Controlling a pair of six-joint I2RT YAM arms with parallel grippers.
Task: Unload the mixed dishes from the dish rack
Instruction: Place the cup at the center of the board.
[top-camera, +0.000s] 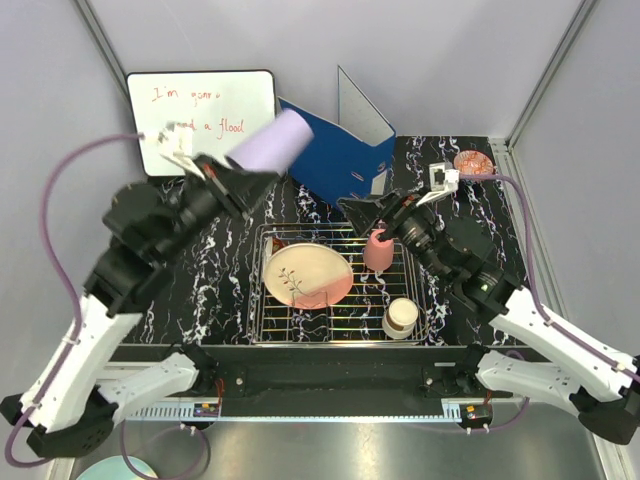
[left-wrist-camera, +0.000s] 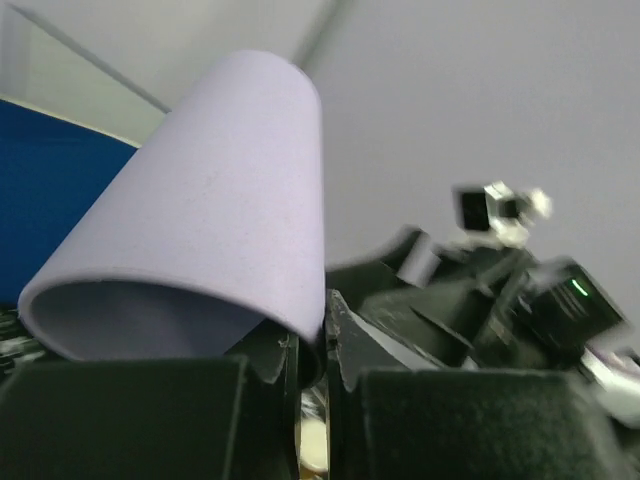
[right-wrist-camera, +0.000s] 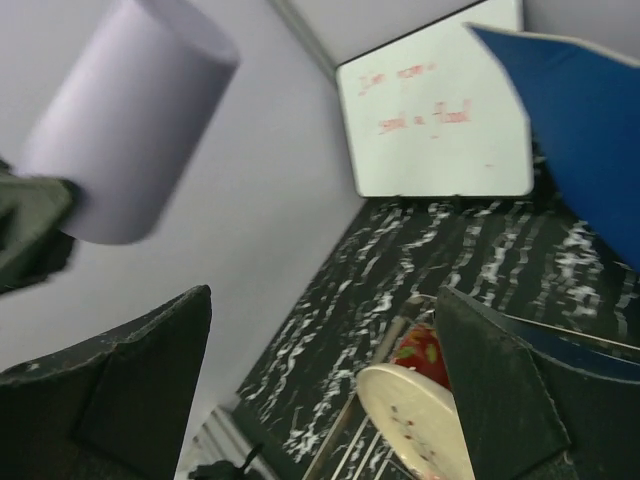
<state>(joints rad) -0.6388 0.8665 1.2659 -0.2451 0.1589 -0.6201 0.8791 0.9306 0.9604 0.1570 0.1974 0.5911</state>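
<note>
Top external: left end effector (top-camera: 238, 172) aloft (pinching lavender cup (top-camera: 272, 140)).

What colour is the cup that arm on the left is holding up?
Plain pale lavender, no pattern. The cup shows best in the left wrist view.

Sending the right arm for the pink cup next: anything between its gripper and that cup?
Nothing visible. The right gripper is open close by the pink cup; the plate lies to the cup's left in the dish rack, and the left gripper holds the lavender cup well clear.
</note>
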